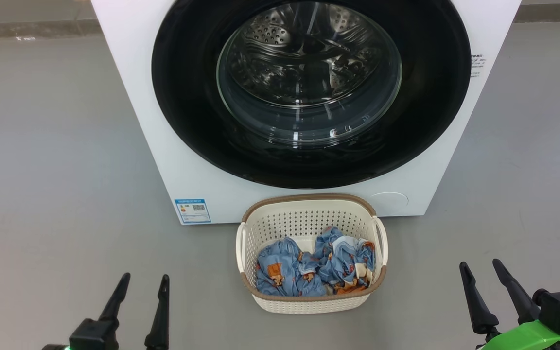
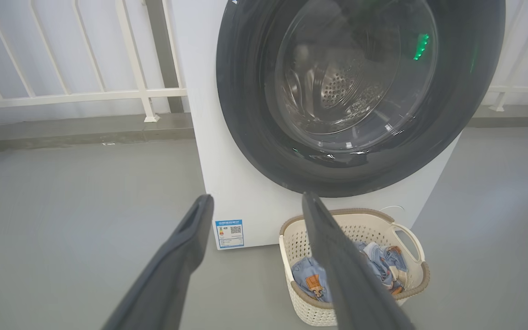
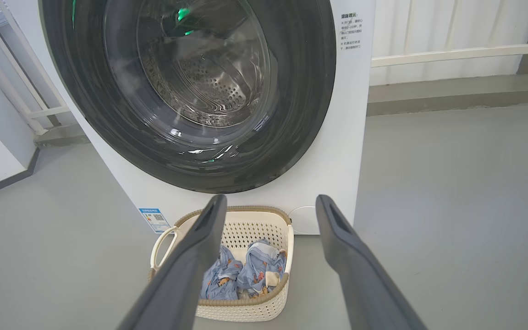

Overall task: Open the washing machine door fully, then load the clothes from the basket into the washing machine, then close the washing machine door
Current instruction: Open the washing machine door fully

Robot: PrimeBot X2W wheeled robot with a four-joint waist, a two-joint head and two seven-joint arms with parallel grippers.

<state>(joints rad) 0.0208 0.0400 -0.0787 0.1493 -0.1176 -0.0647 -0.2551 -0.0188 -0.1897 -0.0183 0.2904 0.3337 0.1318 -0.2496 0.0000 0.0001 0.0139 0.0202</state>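
Note:
The white washing machine (image 1: 173,160) stands ahead with its round glossy black door (image 1: 187,97) shut flat against the front; the steel drum shows through the glass bowl. In front of it on the floor sits the cream basket (image 1: 309,221) holding the blue printed clothes (image 1: 309,270). My left gripper (image 1: 145,282) is open at the lower left, empty, well short of the basket. My right gripper (image 1: 480,268) is open at the lower right, also empty. The door (image 2: 245,114), basket (image 2: 410,256) and clothes (image 2: 307,275) lie beyond the left fingers (image 2: 190,243); likewise door (image 3: 300,91), basket (image 3: 245,224) and clothes (image 3: 259,266).
A blue label sticker (image 1: 192,210) is on the washer's lower left front, a round filter cover (image 1: 389,200) at lower right. White railings (image 2: 76,94) and a raised kerb (image 3: 461,91) run behind the machine. Grey floor spreads on both sides.

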